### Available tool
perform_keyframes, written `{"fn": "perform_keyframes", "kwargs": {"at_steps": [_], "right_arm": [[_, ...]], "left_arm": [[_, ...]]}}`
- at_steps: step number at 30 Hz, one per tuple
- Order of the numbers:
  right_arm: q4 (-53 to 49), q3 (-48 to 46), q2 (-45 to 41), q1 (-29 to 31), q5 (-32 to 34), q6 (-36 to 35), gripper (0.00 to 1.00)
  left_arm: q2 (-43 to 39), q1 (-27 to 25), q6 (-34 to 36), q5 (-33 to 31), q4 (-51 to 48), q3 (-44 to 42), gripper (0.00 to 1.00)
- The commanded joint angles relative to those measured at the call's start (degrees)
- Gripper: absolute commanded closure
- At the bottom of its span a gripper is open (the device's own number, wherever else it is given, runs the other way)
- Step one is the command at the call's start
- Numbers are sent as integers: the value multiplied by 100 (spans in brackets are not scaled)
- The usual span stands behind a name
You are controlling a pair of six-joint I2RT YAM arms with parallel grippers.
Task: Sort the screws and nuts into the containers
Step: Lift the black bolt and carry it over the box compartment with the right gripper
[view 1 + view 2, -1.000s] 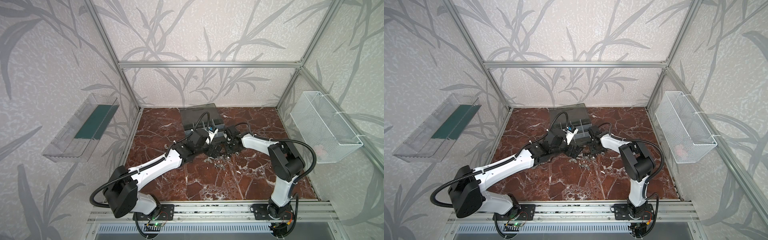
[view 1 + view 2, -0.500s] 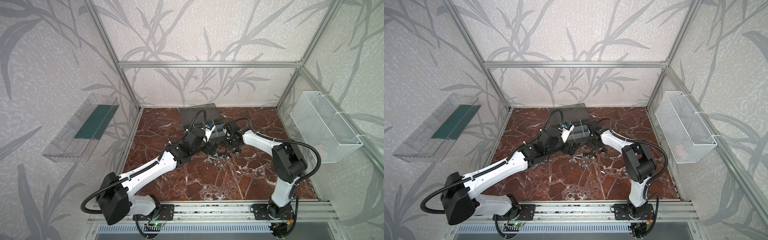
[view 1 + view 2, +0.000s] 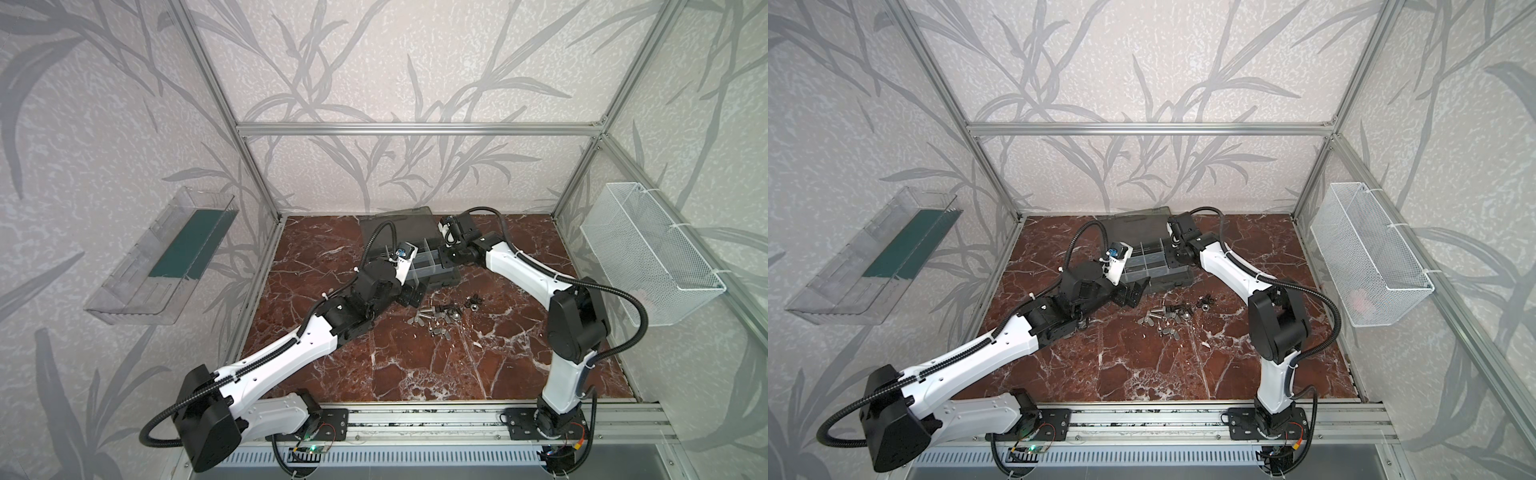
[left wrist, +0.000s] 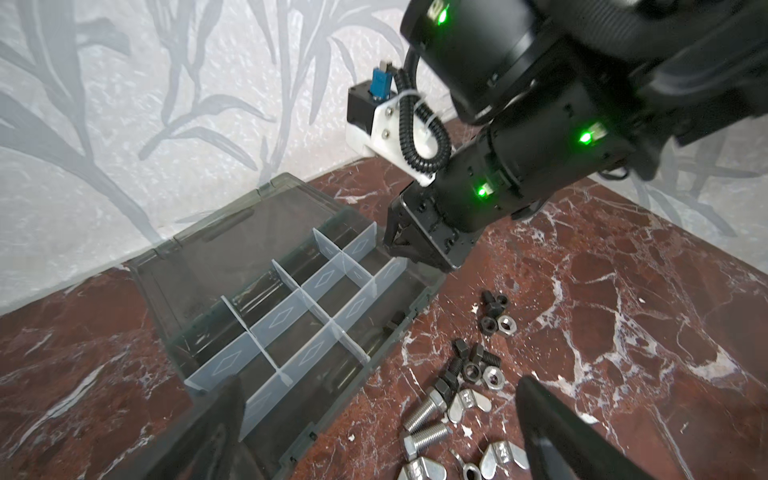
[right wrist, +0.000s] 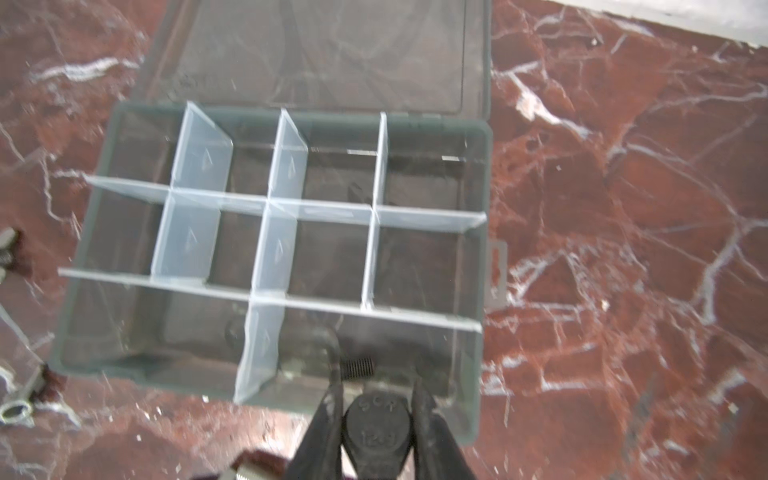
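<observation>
The screws and nuts [image 3: 444, 316] [image 3: 1173, 316] lie in a loose pile on the marble floor in front of the dark grey case [image 3: 451, 277] [image 3: 1179, 277], whose containers [image 5: 324, 249] are split by whitish dividers. In the left wrist view the pile [image 4: 461, 395] shows silver bolts, wing nuts, hex nuts and black nuts. My right gripper [image 5: 376, 382] [image 3: 449, 259] hangs over the case's right front corner compartment, shut on a black bolt [image 5: 376, 419] by its head. My left gripper [image 4: 382, 432] [image 3: 411, 295] is open and empty, at the case's front edge, left of the pile.
The case's smoky lid [image 3: 399, 224] lies open toward the back wall. A clear wall tray [image 3: 162, 257] hangs on the left and a white wire-mesh basket [image 3: 648, 253] on the right. An aluminium rail [image 3: 415, 415] runs along the front.
My right gripper has moved from the pile back over the case with the black bolt in it. The left arm has swung a little to the left, its gripper still open.
</observation>
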Motion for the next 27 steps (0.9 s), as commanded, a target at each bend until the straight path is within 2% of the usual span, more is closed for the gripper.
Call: {"fn": "perform_keyframes", "kwargs": {"at_steps": [1, 8, 27], "right_arm": [[-34, 231, 407, -8, -176, 148, 77], [-12, 310, 783, -51, -211, 166, 72], [-47, 255, 960, -236, -414, 104, 65]], "left_arm": [[-135, 32, 127, -228, 292, -103, 1], [23, 59, 59, -233, 144, -9, 1], [324, 119, -84, -147, -61, 130, 1]]}}
